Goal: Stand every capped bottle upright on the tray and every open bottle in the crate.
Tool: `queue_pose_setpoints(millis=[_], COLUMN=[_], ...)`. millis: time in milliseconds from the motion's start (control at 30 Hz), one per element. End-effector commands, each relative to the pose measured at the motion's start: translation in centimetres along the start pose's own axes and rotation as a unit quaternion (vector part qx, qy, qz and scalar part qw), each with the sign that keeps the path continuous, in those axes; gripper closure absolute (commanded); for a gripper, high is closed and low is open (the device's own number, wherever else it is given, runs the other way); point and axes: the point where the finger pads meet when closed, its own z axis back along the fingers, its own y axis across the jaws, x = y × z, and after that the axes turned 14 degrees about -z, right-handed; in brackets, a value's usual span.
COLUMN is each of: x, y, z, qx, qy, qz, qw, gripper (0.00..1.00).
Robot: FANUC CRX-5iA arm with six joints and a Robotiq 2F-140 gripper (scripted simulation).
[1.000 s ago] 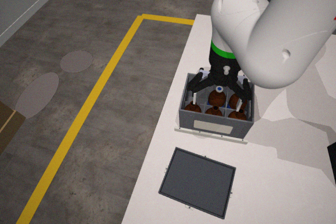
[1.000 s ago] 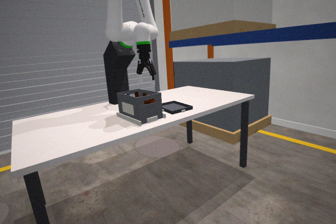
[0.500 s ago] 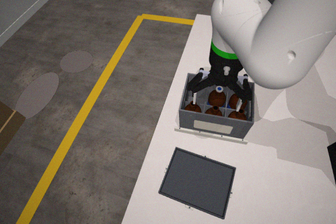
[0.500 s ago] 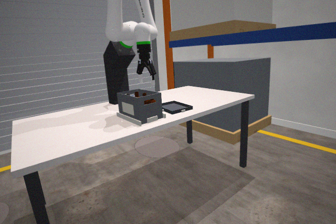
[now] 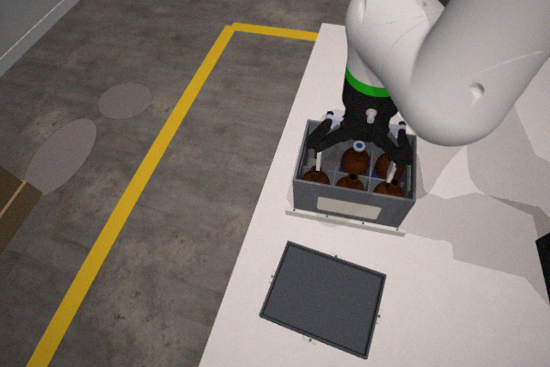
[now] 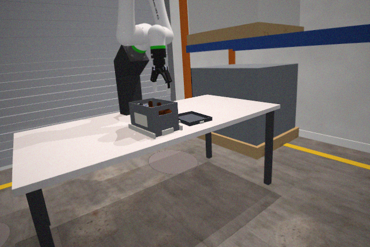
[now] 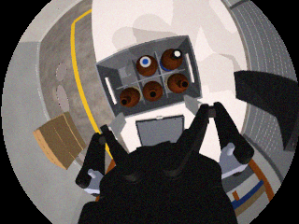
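Observation:
The grey crate (image 5: 306,198) (image 6: 161,123) (image 7: 161,105) holds five brown bottles in six compartments; one far-row compartment is empty. In the far row are a bottle with a blue-and-white cap (image 5: 359,146) (image 7: 145,62) and a bottle with a white cap (image 7: 177,54), whose cap my finger hides in the top view. The near row holds three open bottles (image 7: 129,97) (image 7: 152,91) (image 7: 177,83). My gripper (image 5: 354,166) (image 6: 162,88) (image 7: 153,109) is wide open and empty above the crate. The dark tray (image 5: 326,298) (image 6: 194,117) (image 7: 161,131) lies flat and bears nothing.
A pale rail (image 5: 344,222) (image 6: 141,131) runs along the crate's base, on the side facing the tray in the top view. The white table (image 5: 443,309) (image 6: 59,145) carries crate and tray. Small pale tabs edge the tray. The arm's dark pedestal (image 6: 128,83) stands behind.

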Motion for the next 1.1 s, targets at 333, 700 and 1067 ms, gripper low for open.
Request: queue_pose_setpoints(millis=[333,700,1067], x=[0.0,0.0,-1.9], y=[0.0,0.0,1.3], z=[0.0,0.0,-0.2], qx=[0.0,0.0,0.0], qy=[0.0,0.0,0.0], qz=[0.0,0.0,0.045], qw=[1.0,1.0,0.999], gripper=[0.0,0.0,0.62])
